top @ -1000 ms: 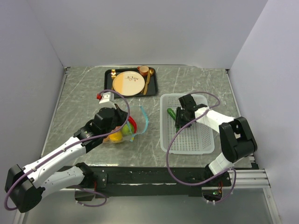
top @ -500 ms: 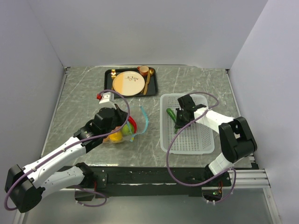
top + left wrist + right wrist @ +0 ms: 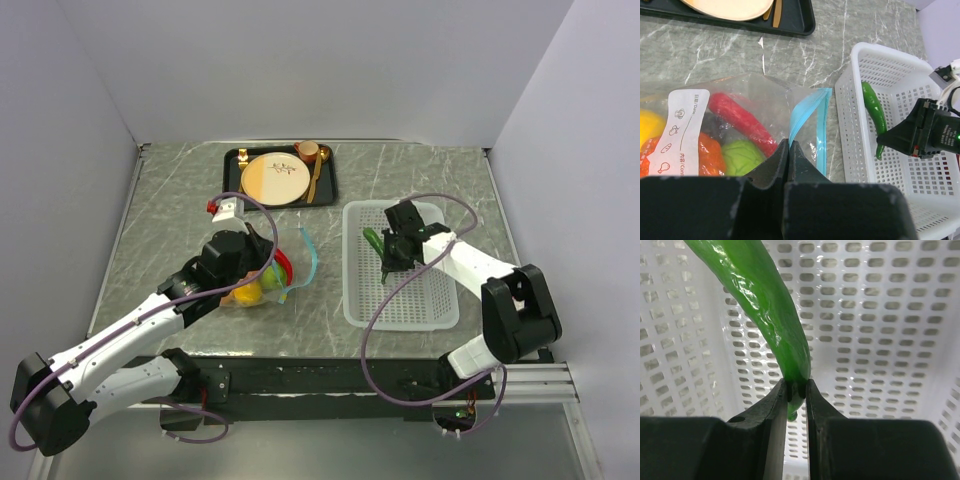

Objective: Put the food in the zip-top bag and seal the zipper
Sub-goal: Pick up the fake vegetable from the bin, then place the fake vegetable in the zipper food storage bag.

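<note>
The clear zip-top bag [image 3: 272,278] lies left of centre, its light blue zipper [image 3: 805,112] curling up at the open mouth. Inside it I see a red chili [image 3: 740,122], a green lime [image 3: 742,156] and orange and yellow pieces. My left gripper [image 3: 788,145] is shut on the bag's blue edge. In the white mesh basket [image 3: 350,300], my right gripper [image 3: 797,387] is shut on the narrow end of a green chili [image 3: 765,300], which is raised off the basket floor. From above, the green chili [image 3: 373,240] points away from the right gripper [image 3: 386,262].
A black tray [image 3: 231,180] at the back holds a cream-and-tan plate [image 3: 272,178], a gold spoon [image 3: 316,175] and a small cup [image 3: 308,150]. Grey walls close in the left, back and right sides. The basket's raised rim [image 3: 847,150] stands between the chili and the bag.
The right gripper has closed on the green chili and drawn it slightly up and to the right in the basket. The left arm and the bag have not moved.
</note>
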